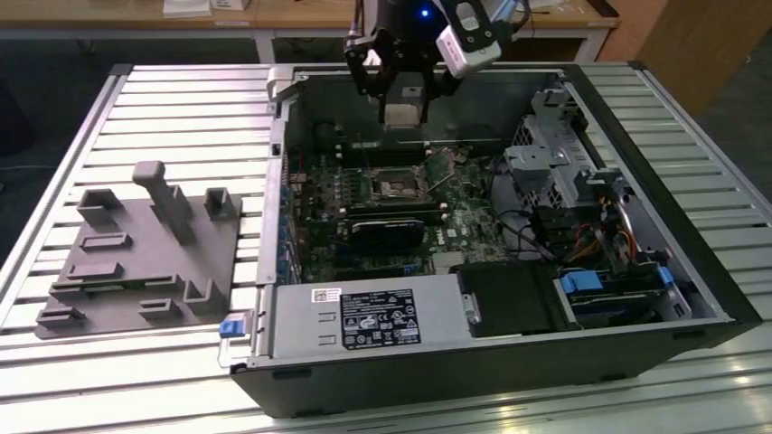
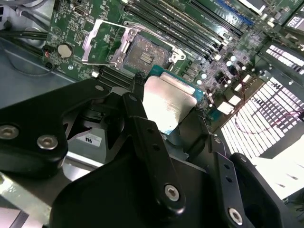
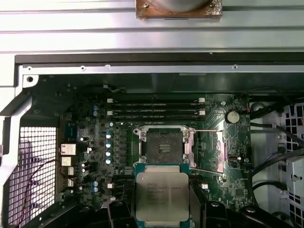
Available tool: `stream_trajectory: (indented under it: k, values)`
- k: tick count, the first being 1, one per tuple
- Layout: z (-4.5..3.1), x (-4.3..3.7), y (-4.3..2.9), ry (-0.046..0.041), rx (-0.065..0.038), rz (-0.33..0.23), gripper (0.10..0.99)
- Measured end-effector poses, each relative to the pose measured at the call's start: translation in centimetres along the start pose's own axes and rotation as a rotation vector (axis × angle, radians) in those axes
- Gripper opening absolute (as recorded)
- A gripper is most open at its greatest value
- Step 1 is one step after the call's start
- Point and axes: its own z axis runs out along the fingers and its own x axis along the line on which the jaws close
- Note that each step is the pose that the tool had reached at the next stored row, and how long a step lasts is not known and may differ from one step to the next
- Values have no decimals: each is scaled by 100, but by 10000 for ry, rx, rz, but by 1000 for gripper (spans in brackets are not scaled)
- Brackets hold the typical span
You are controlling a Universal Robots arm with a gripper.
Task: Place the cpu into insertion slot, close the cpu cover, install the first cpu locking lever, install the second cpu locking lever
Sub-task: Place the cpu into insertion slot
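My gripper [image 1: 400, 101] hangs over the far wall of the open computer case, shut on the cpu [image 1: 400, 116]. In both wrist views the cpu [image 3: 161, 197] [image 2: 168, 99] is a flat square chip with a dull metallic top, clamped by its edges between the black fingers [image 2: 137, 111]. The insertion slot [image 3: 164, 146] [image 2: 145, 54] [image 1: 396, 183] lies bare on the green motherboard, below and ahead of the chip. Beside the slot the cpu cover [image 3: 216, 152] [image 2: 102, 40] stands swung open. Thin wire locking levers [image 3: 209, 131] are raised alongside it.
Memory slots [image 3: 154, 107] run beside the socket, and a black fan card [image 1: 386, 231] lies just nearer than it. A power supply [image 1: 362, 316] and drive bays [image 1: 603, 289] fill the case's near side. A grey fixture plate [image 1: 139, 253] sits on the slatted table at the exterior view's left.
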Motion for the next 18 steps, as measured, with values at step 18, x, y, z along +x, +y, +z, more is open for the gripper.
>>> stream_trajectory:
  k: [18]
  values:
    - [199,-56,6,-1,67,2,537]
